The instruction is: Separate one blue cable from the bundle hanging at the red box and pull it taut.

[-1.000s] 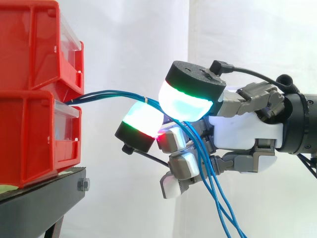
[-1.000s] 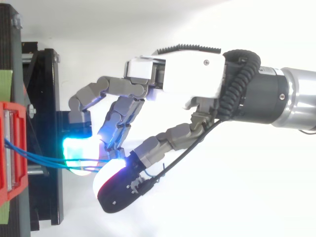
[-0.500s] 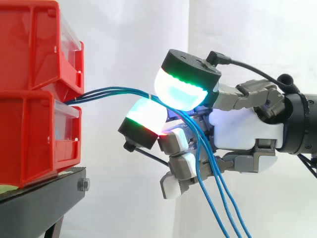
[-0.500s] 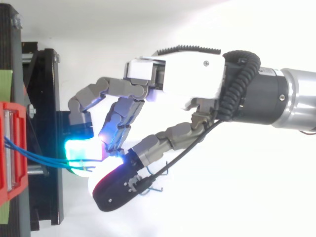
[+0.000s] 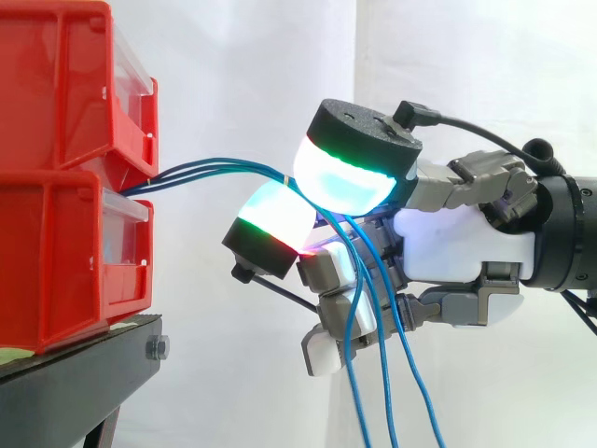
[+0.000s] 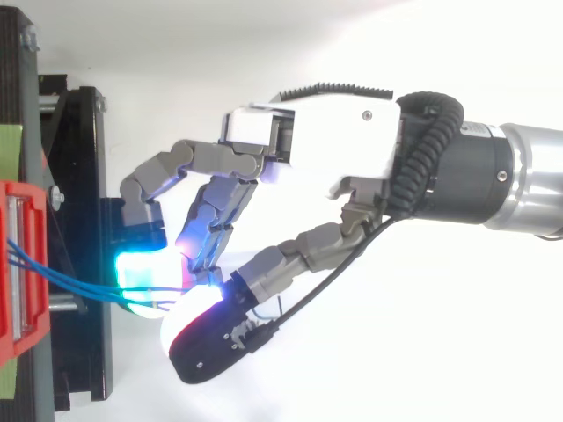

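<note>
now, with the hand (image 5: 457, 233) clamped on the blue cables (image 5: 224, 168) stretched nearly level from the front edge of the red box (image 5: 56, 252) to the glowing pads (image 5: 345, 187) and drooping below, shed all but one strand, then draw straight back, slowly.

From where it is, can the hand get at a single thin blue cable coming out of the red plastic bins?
Probably not cleanly: nothing blocks the hand, and its glowing fingers pinch the thin blue cables, but the strands run bunched together from the red plastic bins into that pinch.
</note>
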Controlling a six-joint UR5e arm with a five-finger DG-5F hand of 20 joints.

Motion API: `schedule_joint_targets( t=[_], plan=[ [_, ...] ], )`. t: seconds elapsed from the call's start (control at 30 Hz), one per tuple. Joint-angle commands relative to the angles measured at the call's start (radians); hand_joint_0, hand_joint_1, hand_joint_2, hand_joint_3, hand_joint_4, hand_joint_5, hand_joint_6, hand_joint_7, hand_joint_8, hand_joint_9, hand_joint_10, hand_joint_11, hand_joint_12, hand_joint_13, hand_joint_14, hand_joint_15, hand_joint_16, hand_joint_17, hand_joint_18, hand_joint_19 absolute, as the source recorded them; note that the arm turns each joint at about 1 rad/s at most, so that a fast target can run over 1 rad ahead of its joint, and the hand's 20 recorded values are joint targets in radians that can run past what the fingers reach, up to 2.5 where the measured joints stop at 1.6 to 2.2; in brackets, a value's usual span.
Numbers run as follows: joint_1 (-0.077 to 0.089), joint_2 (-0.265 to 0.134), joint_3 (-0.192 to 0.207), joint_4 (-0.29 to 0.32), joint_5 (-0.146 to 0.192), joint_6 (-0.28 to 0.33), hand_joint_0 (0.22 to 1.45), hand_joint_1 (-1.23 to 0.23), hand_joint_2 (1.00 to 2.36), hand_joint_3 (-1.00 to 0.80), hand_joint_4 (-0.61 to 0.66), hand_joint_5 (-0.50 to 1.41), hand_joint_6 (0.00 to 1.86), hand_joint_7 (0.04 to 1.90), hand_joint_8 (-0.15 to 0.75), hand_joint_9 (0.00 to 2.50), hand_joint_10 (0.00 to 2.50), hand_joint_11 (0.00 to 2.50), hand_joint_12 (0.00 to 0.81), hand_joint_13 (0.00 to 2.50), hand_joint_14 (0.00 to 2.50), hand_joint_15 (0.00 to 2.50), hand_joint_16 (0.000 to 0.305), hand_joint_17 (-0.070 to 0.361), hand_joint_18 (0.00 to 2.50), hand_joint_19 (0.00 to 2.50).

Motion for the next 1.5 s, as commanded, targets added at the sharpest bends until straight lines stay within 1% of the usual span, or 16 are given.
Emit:
schedule_joint_targets(
  t=[0.0, 0.13, 0.23, 0.37, 0.47, 0.5, 0.53, 0.57, 0.8, 0.87, 1.0, 1.13, 1.23, 1.3, 1.47],
  plan=[
    [0.001, 0.000, -0.001, -0.001, 0.000, 0.000, 0.83, -0.92, 1.00, -0.50, 0.12, -0.20, 0.87, 1.18, 0.356, 1.00, 0.02, 0.83, 0.435, 1.05, 0.02, 0.68, 0.047, 0.106, 0.95, 0.59],
    [0.001, 0.000, -0.001, -0.003, 0.000, 0.000, 0.84, -0.92, 1.00, -0.50, 0.14, -0.20, 0.87, 1.17, 0.359, 1.01, 0.02, 0.83, 0.429, 1.05, 0.02, 0.67, 0.047, 0.105, 0.95, 0.58],
    [0.001, 0.000, -0.001, -0.003, 0.003, 0.000, 0.82, -0.93, 1.00, -0.50, 0.16, -0.19, 0.87, 1.19, 0.361, 1.03, 0.02, 0.83, 0.428, 1.05, 0.02, 0.68, 0.047, 0.105, 0.97, 0.56],
    [0.001, 0.000, -0.001, -0.003, 0.003, 0.002, 0.73, -0.92, 1.00, -0.50, 0.15, -0.19, 0.87, 1.19, 0.370, 1.05, 0.02, 0.84, 0.430, 1.07, 0.02, 0.68, 0.047, 0.106, 0.99, 0.56],
    [0.001, 0.000, -0.001, -0.003, 0.003, 0.003, 0.69, -0.89, 1.00, -0.50, 0.16, -0.19, 0.87, 1.19, 0.374, 1.05, 0.02, 0.84, 0.429, 1.08, 0.02, 0.67, 0.047, 0.106, 0.99, 0.57],
    [0.001, 0.000, -0.001, -0.003, 0.003, 0.002, 0.65, -0.87, 1.00, -0.50, 0.17, -0.18, 0.87, 1.20, 0.375, 1.06, 0.02, 0.84, 0.435, 1.07, 0.02, 0.67, 0.047, 0.106, 0.99, 0.59],
    [0.001, 0.000, -0.001, -0.003, 0.003, 0.002, 0.64, -0.86, 1.00, -0.50, 0.16, -0.18, 0.87, 1.20, 0.376, 1.06, 0.02, 0.83, 0.434, 1.07, 0.02, 0.66, 0.048, 0.107, 0.99, 0.59],
    [0.001, 0.000, -0.001, -0.003, 0.003, 0.002, 0.61, -0.79, 1.00, -0.50, 0.17, -0.18, 0.87, 1.20, 0.378, 1.07, 0.02, 0.83, 0.432, 1.07, 0.02, 0.67, 0.048, 0.107, 0.99, 0.60],
    [0.001, 0.000, -0.001, -0.006, 0.003, 0.002, 0.62, -0.70, 1.00, -0.50, 0.17, -0.18, 0.85, 1.22, 0.382, 1.08, 0.02, 0.82, 0.433, 1.07, 0.02, 0.66, 0.049, 0.110, 1.00, 0.59],
    [0.001, 0.000, -0.001, -0.006, 0.003, 0.002, 0.64, -0.69, 1.00, -0.50, 0.17, -0.18, 0.85, 1.23, 0.383, 1.08, 0.02, 0.82, 0.432, 1.07, 0.02, 0.66, 0.048, 0.109, 1.00, 0.60],
    [0.001, 0.000, -0.001, -0.006, 0.003, 0.003, 0.66, -0.75, 1.01, -0.36, 0.13, -0.18, 0.86, 1.26, 0.387, 1.07, 0.02, 0.83, 0.434, 1.07, 0.02, 0.66, 0.049, 0.110, 1.00, 0.59],
    [0.001, 0.000, -0.001, -0.006, 0.003, 0.002, 0.69, -0.83, 1.02, -0.28, 0.07, -0.19, 0.87, 1.26, 0.389, 1.06, 0.02, 0.84, 0.439, 1.07, 0.02, 0.67, 0.049, 0.111, 1.00, 0.59],
    [0.001, 0.000, -0.001, -0.006, 0.003, 0.002, 0.70, -0.88, 1.02, -0.30, 0.08, -0.19, 0.88, 1.23, 0.383, 1.04, 0.02, 0.84, 0.442, 1.07, 0.02, 0.67, 0.049, 0.111, 1.01, 0.59],
    [0.001, 0.000, -0.001, -0.009, 0.003, 0.002, 0.73, -0.93, 1.02, -0.34, 0.10, -0.20, 0.87, 1.26, 0.384, 1.04, 0.02, 0.84, 0.443, 1.07, 0.02, 0.67, 0.049, 0.110, 1.01, 0.58],
    [0.001, 0.000, -0.001, -0.009, 0.003, 0.002, 0.80, -0.96, 1.01, -0.44, 0.09, -0.19, 0.87, 1.23, 0.373, 1.05, 0.02, 0.84, 0.436, 1.07, 0.02, 0.68, 0.049, 0.109, 1.00, 0.58]
  ],
)
